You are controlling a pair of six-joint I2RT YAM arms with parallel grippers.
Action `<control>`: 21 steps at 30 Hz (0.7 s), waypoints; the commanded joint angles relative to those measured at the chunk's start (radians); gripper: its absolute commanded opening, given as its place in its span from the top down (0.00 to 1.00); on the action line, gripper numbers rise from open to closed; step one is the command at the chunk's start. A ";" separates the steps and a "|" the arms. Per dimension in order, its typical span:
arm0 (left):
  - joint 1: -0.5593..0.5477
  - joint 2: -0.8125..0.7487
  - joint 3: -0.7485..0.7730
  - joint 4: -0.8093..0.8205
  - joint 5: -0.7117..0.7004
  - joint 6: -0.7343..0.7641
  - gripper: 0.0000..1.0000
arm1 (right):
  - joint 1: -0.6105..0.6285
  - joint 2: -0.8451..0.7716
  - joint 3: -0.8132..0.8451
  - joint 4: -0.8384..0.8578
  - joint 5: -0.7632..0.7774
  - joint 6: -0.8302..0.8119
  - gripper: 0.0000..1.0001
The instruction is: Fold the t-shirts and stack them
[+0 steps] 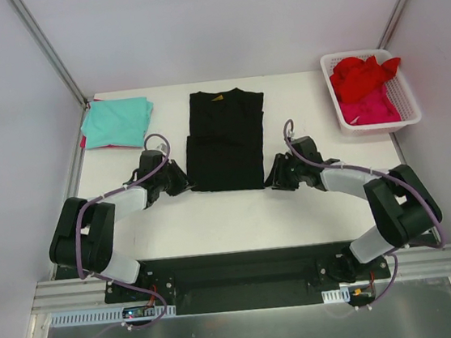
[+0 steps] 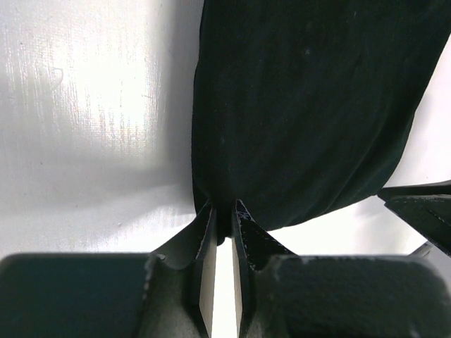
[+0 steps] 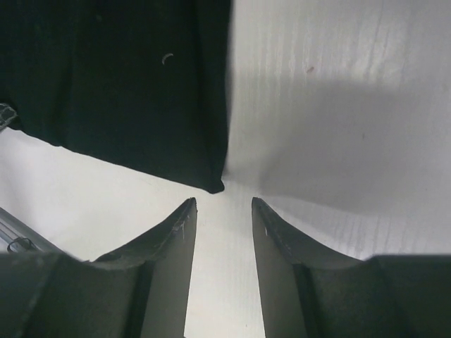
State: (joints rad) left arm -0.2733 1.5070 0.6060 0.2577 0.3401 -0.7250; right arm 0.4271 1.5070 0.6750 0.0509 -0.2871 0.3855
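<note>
The black t-shirt (image 1: 224,140) lies flat in the middle of the table, folded into a long strip with its collar at the far end. My left gripper (image 1: 188,185) is at its near left corner, jaws nearly together and pinching the cloth edge (image 2: 224,208). In the left wrist view the black t-shirt (image 2: 303,105) fills the upper right. My right gripper (image 1: 269,182) sits at the near right corner. Its jaws stand open (image 3: 223,203) with bare table between them, and the black t-shirt's corner (image 3: 211,184) is just ahead of the fingertips, not touched.
A folded teal t-shirt (image 1: 118,120) lies at the far left on top of a pink one (image 1: 84,143). A white basket (image 1: 331,83) at the far right holds a red t-shirt (image 1: 362,76) and a pink t-shirt (image 1: 369,108). The right gripper's body (image 2: 423,211) shows in the left wrist view.
</note>
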 commanded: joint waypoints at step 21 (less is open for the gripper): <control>0.003 -0.005 -0.002 0.023 0.037 -0.016 0.94 | 0.005 0.134 0.058 0.170 -0.052 0.039 0.65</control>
State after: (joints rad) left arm -0.2733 1.5070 0.6060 0.2581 0.3458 -0.7265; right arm 0.4271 1.6165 0.6991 0.1921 -0.3317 0.4164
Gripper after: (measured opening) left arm 0.084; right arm 0.358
